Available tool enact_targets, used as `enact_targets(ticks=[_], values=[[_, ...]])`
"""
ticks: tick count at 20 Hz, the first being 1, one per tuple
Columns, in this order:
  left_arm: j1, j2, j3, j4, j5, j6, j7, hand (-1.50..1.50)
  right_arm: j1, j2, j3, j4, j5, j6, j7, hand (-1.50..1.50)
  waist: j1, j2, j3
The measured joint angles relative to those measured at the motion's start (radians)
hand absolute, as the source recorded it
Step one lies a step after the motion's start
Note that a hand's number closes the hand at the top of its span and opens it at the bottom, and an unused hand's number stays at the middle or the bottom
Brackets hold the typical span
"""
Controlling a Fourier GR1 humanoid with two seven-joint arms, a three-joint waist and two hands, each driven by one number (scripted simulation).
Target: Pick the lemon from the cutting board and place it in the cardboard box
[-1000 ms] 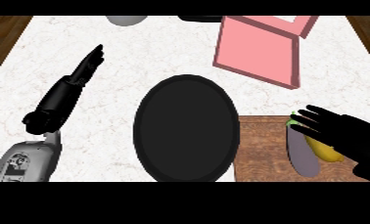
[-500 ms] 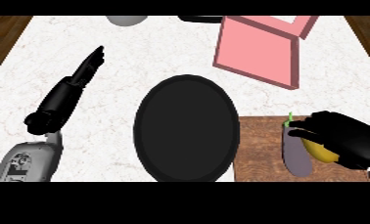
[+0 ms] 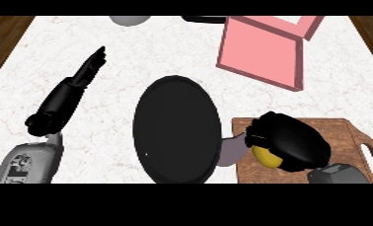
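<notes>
One lemon (image 3: 267, 157) shows as a yellow patch under the right hand (image 3: 289, 141), whose black fingers are curled round it so that most of the fruit is hidden; it sits over the left part of the wooden cutting board (image 3: 342, 133) at the lower right of the table (image 3: 146, 52). Just left of the hand, a pale grey-purple object (image 3: 233, 149) lies at the board's left edge, partly overlapped by a large black plate (image 3: 176, 129) that fills the middle of the table. Beyond the board, toward the far right, stands the pink box (image 3: 262, 52) with its flaps open, well apart from the hand, with bare table between them. At the far edge a grey rounded thing (image 3: 130, 19) and a dark item (image 3: 207, 19) are cut off by the view. The left hand (image 3: 91, 64) rests at the left side, fingers straight and holding nothing.
</notes>
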Motion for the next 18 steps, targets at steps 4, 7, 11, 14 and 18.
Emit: enact_targets(ticks=[4, 7, 11, 14, 18], values=[[0.006, -0.005, -0.005, 0.007, -0.008, 0.002, -0.005, 0.0, -0.042, 0.175, 0.146, -0.093, 0.004, 0.039, 0.15, 1.5, -0.001, 0.0, 0.002], [0.003, 0.0, 0.008, 0.01, -0.001, -0.002, -0.006, 0.0, -0.047, 0.231, 0.238, -0.204, 0.015, 0.047, 0.244, 1.5, -0.008, -0.001, 0.003], [-0.002, -0.004, 0.014, 0.008, -0.005, 0.002, 0.002, 0.0, -0.077, 0.265, 0.257, -0.355, -0.016, 0.116, 0.331, 1.5, -0.012, 0.0, 0.004], [-0.009, -0.008, 0.015, 0.002, -0.003, 0.001, 0.015, 0.0, -0.081, 0.276, 0.227, -0.463, -0.091, 0.148, 0.43, 1.5, -0.015, 0.001, 0.004], [-0.003, -0.01, 0.016, 0.002, -0.005, 0.001, 0.011, 0.0, -0.1, 0.282, 0.158, -0.543, -0.235, 0.146, 0.622, 1.5, -0.012, 0.003, 0.004]])
